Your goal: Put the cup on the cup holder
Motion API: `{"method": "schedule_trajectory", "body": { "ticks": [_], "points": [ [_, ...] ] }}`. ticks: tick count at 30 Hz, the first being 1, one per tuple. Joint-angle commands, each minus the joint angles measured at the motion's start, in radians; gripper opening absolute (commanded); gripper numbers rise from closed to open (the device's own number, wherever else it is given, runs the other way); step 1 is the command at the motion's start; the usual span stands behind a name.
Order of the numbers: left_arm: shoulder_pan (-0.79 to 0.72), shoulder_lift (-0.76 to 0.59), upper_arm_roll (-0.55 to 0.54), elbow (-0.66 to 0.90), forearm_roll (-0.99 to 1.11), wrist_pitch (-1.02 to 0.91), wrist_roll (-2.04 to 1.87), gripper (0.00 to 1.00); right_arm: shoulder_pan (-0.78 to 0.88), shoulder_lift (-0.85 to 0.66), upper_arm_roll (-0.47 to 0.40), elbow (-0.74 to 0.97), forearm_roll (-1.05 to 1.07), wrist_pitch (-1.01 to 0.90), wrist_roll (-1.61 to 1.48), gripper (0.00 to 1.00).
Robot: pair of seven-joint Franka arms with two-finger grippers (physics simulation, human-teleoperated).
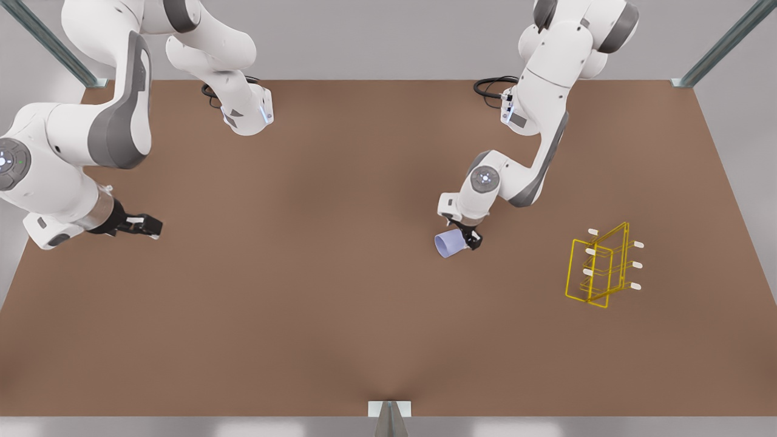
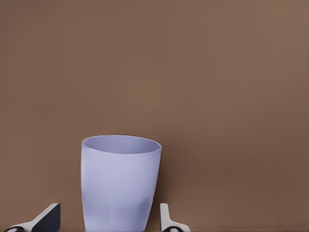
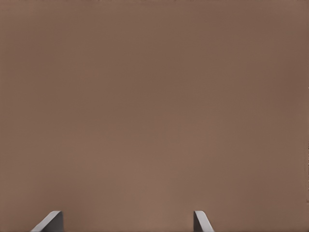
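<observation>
One brown table (image 1: 340,273), two white arms, one yellow cup holder (image 1: 598,270), one cup (image 1: 450,244). The cup lies tilted above the table, well apart from the cup holder, the left gripper (image 1: 470,238) clamped around its base with arm bent downward. Far beyond the cup, the right gripper (image 1: 144,226) waits, fingers spread, holding nothing.

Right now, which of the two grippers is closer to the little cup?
The left gripper: its fingers sit on either side of the cup. The right gripper waits far off at the front view's left.
</observation>
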Motion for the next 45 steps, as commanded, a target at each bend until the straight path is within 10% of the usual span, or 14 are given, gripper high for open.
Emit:
{"method": "schedule_trajectory", "body": {
  "ticks": [1,27,29,38,45],
  "points": [
    [0.0,0.008,0.004,0.0,0.002,0.018,0.18,1.0,0.0,0.0,0.0,0.004,-0.006,0.025,0.115,1.0],
    [0.006,0.131,0.006,0.036,-0.005,0.069,0.158,1.0,0.063,0.035,0.004,0.016,-0.098,0.072,0.298,1.0],
    [0.006,0.131,0.006,0.036,-0.005,0.069,0.157,0.7,0.054,0.035,0.003,0.024,-0.069,0.072,0.302,1.0],
    [0.009,0.116,0.012,0.037,-0.003,0.058,0.147,0.68,0.025,0.058,-0.002,0.031,0.026,0.14,0.305,1.0],
    [-0.032,0.092,0.043,0.499,0.727,-1.092,0.339,0.68,0.032,0.065,0.003,0.03,-0.063,0.143,0.31,1.0]
  ]
}}
